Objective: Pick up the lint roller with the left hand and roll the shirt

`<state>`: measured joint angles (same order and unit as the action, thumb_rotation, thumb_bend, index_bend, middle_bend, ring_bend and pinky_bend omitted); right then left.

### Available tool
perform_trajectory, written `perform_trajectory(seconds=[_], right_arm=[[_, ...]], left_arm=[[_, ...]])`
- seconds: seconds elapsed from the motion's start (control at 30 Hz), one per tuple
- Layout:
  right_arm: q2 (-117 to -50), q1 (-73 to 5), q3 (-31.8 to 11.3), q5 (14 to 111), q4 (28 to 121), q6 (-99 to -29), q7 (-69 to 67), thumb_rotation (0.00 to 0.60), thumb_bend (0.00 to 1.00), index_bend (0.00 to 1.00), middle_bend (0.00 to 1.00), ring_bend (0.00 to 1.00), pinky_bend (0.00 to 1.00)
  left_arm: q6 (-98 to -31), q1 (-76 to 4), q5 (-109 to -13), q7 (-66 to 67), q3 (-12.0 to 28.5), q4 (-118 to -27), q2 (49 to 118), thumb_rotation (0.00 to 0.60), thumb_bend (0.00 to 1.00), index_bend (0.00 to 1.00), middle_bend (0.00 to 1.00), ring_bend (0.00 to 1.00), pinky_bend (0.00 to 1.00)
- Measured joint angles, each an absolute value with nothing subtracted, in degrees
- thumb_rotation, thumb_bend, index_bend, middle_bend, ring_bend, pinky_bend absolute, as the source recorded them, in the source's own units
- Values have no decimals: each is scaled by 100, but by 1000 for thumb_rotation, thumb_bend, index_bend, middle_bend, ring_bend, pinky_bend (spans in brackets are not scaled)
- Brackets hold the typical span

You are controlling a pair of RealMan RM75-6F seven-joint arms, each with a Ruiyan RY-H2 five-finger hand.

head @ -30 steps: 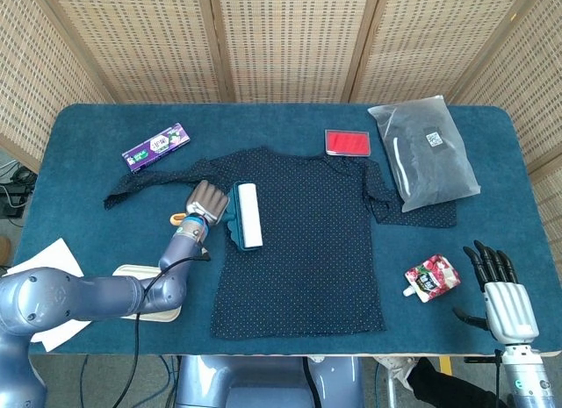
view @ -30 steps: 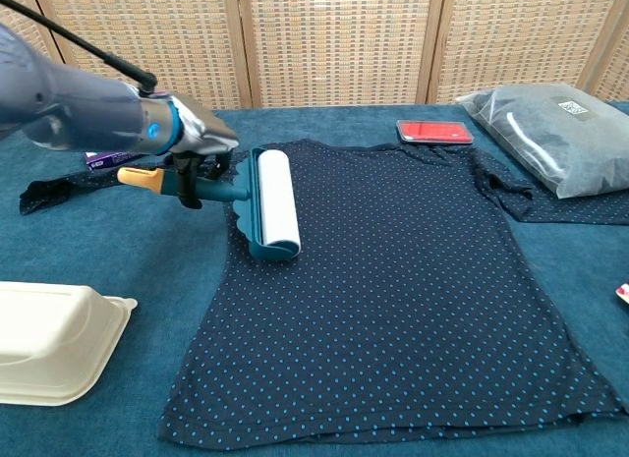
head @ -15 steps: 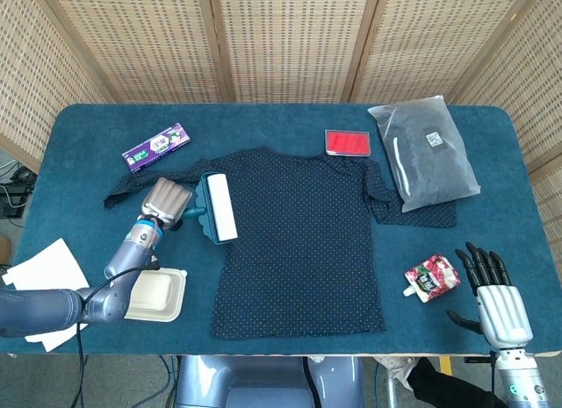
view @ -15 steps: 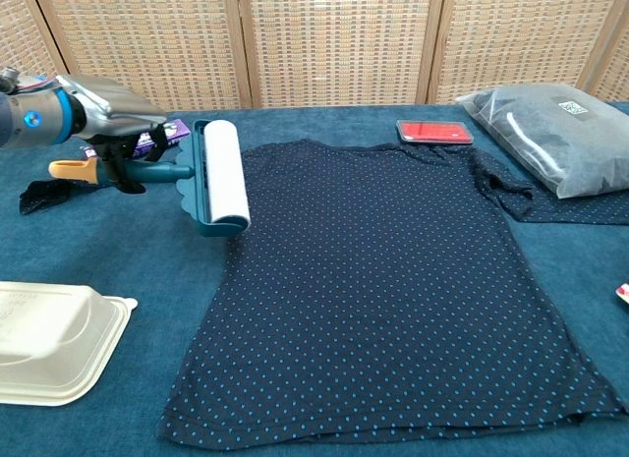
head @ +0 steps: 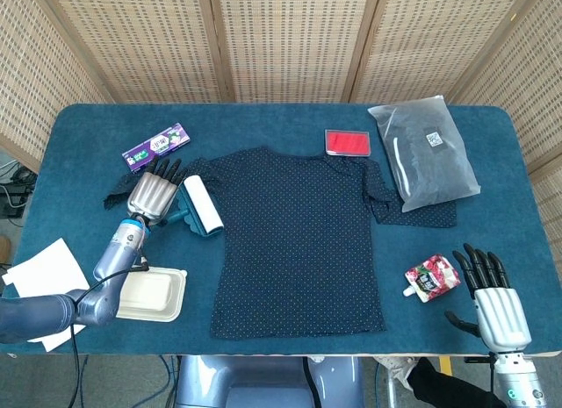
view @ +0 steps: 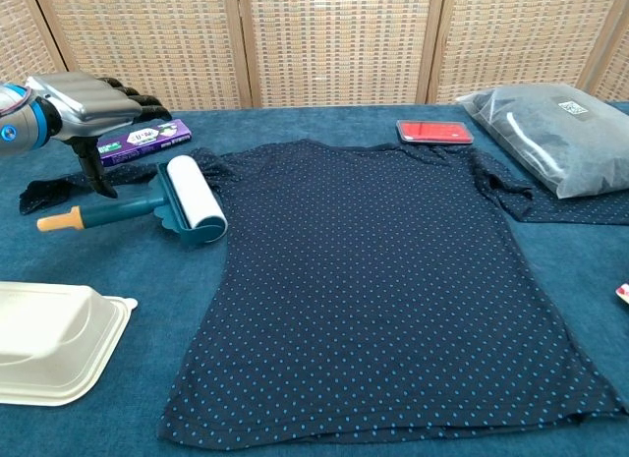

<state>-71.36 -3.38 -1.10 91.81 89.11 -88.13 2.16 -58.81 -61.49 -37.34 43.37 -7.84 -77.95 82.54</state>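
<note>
A table [head: 79, 145] covered in dark teal cloth stands before a folding screen [head: 281, 39] of woven cane panels in pale wooden frames, evenly lit.

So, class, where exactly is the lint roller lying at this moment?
In the chest view the lint roller lies on the table at the left, its head at the shirt's left sleeve edge, below the open left hand and in front of the purple box.
</note>
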Motion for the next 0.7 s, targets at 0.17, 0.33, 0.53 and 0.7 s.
perform_trajectory(seconds=[0.17, 0.33, 0.53, 0.7], right_arm=[[-7127, -322, -93, 9217, 8927, -8843, 231, 600, 130, 0, 0, 0, 0], [-7109, -310, -109, 9221, 8937, -8887, 215, 600, 129, 0, 0, 0, 0], [-7081, -293, -115, 9252, 8975, -8940, 213, 600, 129, 0, 0, 0, 0], [-7046, -275, -126, 9305, 9031, -9022, 232, 600, 129, 0, 0, 0, 0]], left_arm=[[-6082, -5865, -4189, 3995, -681, -7619, 8376, 600, 16, 0, 0, 0, 0], [-6596, -5501, -4650, 3498, -590, -7993, 8245, 600, 16, 0, 0, 0, 0], [-7832, -4781, -5598, 2957, -700, -8748, 7970, 600, 16, 0, 0, 0, 0], [-8957, -3898, -6384, 2697, -994, -9279, 7798, 600, 16, 0, 0, 0, 0]])
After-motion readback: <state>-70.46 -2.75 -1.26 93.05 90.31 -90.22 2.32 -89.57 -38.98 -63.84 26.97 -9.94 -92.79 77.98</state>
